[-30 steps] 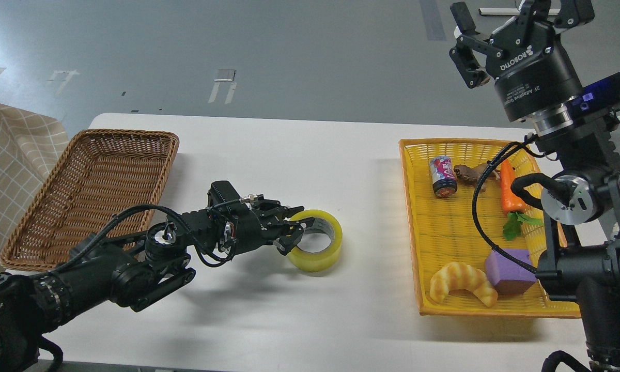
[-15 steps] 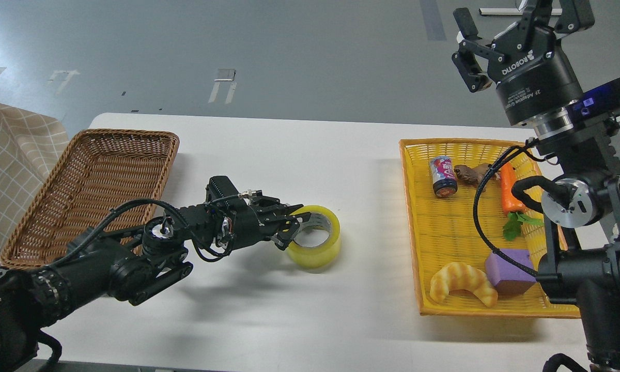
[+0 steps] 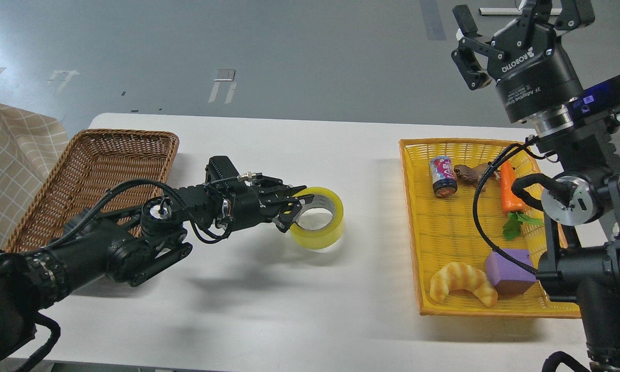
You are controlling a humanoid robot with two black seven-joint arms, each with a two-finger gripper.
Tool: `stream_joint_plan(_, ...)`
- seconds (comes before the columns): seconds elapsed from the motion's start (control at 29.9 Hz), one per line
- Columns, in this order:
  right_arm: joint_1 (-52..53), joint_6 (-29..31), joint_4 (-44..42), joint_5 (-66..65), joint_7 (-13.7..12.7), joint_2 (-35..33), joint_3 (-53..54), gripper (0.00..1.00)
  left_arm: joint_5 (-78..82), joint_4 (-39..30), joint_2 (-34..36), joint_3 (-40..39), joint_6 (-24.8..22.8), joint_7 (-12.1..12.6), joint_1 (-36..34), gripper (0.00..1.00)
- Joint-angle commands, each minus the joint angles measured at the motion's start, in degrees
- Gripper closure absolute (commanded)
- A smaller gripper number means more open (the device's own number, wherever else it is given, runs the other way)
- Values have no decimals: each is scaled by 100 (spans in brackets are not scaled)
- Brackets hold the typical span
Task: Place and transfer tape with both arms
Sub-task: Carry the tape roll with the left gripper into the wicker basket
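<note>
Your left gripper (image 3: pixel 295 208) reached in from the left, low over the white table (image 3: pixel 268 310), and its fingers were closed on the near-left wall of the tape (image 3: pixel 321 227) — one finger seemed to sit inside the grey-white core and the other against the yellow outer face, though the dark fingertips were hard to separate. The tape therefore lay at the very tip of the claw, on its right side, with the roll's open hole tilted up and toward you rather than flat. A shadow showed beneath the roll; you could not tell from this view whether its lower edge touched the table or hung just clear. The roll sat near the middle of the table, well apart from the brown wicker basket (image 3: pixel 46 227) on the left and from the yellow tray (image 3: pixel 411 217) on the right. Your right gripper (image 3: pixel 516 18) was raised high at the upper right, beyond the tray's far edge, fingers spread wide and holding nothing — the ROBOTIQ lettering faced you. In the tray lay a small can (image 3: pixel 443 176), a brown toy figure (image 3: pixel 470 173), a carrot (image 3: pixel 508 188) with green leaves, a purple block (image 3: pixel 509 271) and a croissant toy (image 3: pixel 462 283), the croissant just beside the purple block at the near end. A checked beige cloth (image 3: pixel 10 160) showed at the left edge, beside the wicker basket.
</note>
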Motion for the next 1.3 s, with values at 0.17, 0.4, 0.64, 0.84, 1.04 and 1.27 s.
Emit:
stream_joint_plan(0.17,9,1,-3,0,4,0,0,0,-126,6,611,-1,-7,-50,-609,86)
stream_joint_plan(0.4,36,9,-12,0,4,0,9,0,-347,120,1200,-1,-7,-50,-803,86)
stream_joint_plan(0.64,-43,18,-12,0,13,0,0,0,-1110,260,1596,8,2,-50,-742,85)
stream_joint_plan(0.84,-43,18,-29,0,22,0,0,0,-1217,401,1974,8,37,-50,-628,85)
stream_joint_plan(1.04,-61,18,-47,0,22,0,-9,0,-1533,744,2326,17,204,-50,-505,85)
stream_joint_plan(1.27,-131,18,-30,8,31,0,27,0,-1876,806,2861,17,397,-50,14,85)
